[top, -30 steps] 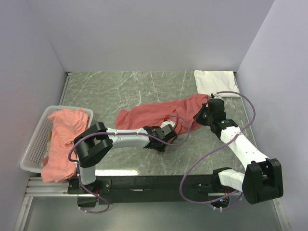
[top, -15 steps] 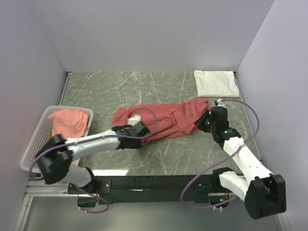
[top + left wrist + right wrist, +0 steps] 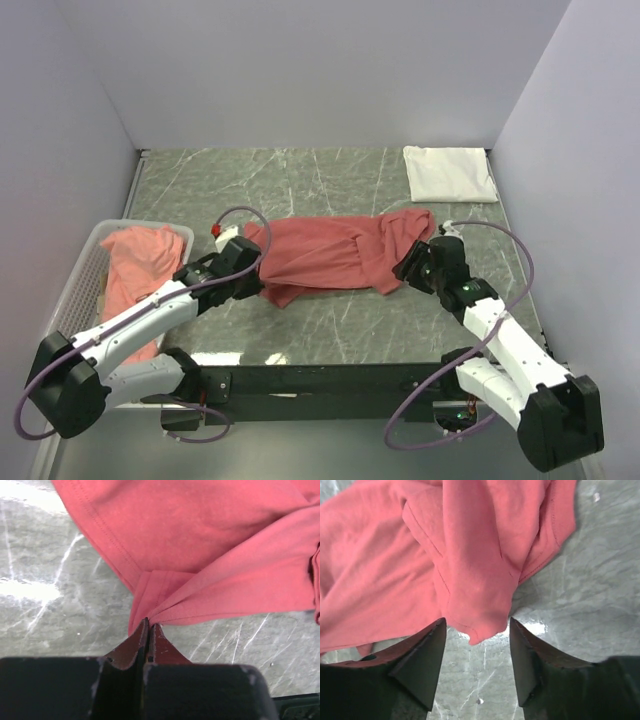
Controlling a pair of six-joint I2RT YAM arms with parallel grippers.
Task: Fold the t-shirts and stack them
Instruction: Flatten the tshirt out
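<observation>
A salmon-red t-shirt lies stretched left to right across the middle of the table, rumpled at its right end. My left gripper is at its left end, shut on a pinched fold of the red t-shirt's hem; the left gripper has cloth fanning out from its tips. My right gripper stands open at the shirt's right end. In the right wrist view a corner of the red t-shirt hangs loose between the right gripper, free of both fingers. A folded white t-shirt lies at the back right.
A white mesh basket sits at the left table edge with more salmon t-shirts heaped in it and draped over its near rim. Grey walls close in the table at the left, back and right.
My left gripper shut on the red shirt near its middle and drew that part left, stretching the shirt out. My right gripper opened and let go of the shirt's right end.
</observation>
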